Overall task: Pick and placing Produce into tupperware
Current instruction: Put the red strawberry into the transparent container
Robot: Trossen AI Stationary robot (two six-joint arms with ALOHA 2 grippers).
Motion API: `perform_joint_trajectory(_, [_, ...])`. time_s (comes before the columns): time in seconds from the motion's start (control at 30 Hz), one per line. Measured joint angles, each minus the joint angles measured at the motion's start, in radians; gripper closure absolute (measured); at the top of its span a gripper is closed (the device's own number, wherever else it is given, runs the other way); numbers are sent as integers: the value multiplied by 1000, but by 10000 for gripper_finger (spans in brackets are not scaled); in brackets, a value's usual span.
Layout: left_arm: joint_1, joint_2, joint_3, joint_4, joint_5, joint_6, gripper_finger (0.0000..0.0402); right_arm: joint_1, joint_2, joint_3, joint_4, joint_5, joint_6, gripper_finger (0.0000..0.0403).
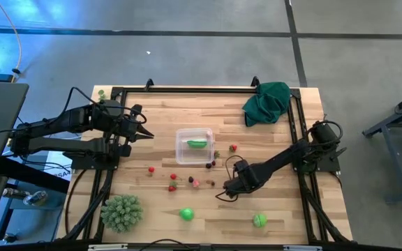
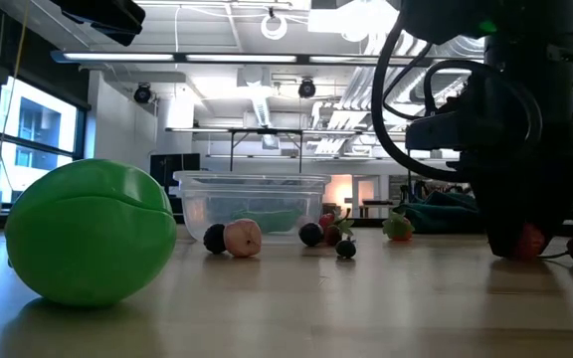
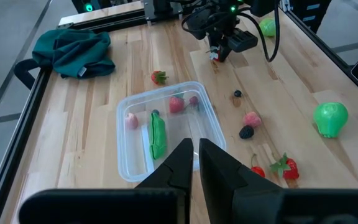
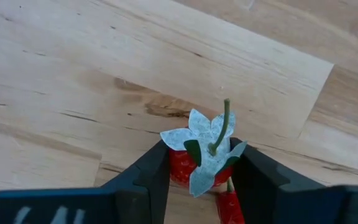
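The clear tupperware sits mid-table and holds a green pea pod and a small pink piece. My left gripper hovers shut to its left. More produce lies scattered nearer the table's front: red pieces, a pink one, a dark berry and two green fruits. My right gripper is down at the table, right of these, shut on a red strawberry with pale leaves. My right gripper pinches the strawberry's red body between its two fingers, just under the leaf cap and stem. The fingers come from above, pointing down. In the low view the strawberry sits at the tabletop under the gripper.
A pale-green spiky ball stands at the near left corner and a dark green cloth lies at the far right corner. A black frame runs along the table's edges. Another red piece lies beside the held strawberry.
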Motion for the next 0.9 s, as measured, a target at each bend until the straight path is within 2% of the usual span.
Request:
perform_joint_trajectory(0.23, [0,0,0,0,0,0,383,2,0,108,-91,77,-34,273])
perform_joint_trajectory(0.43, [0,0,0,0,0,0,383,-6,0,273,-242,222,-149,274])
perform_joint_trajectory(0.6, [0,0,0,0,0,0,383,-55,0,439,-303,390,-364,274])
perform_joint_trajectory(0.7, [0,0,0,0,0,0,382,-111,0,527,-283,445,-538,274])
perform_joint_trajectory(0.8, [0,0,0,0,0,0,382,-194,0,573,-217,455,-714,274])
perform_joint_trajectory(0.9, [0,0,0,0,0,0,382,-294,0,573,-93,390,-872,274])
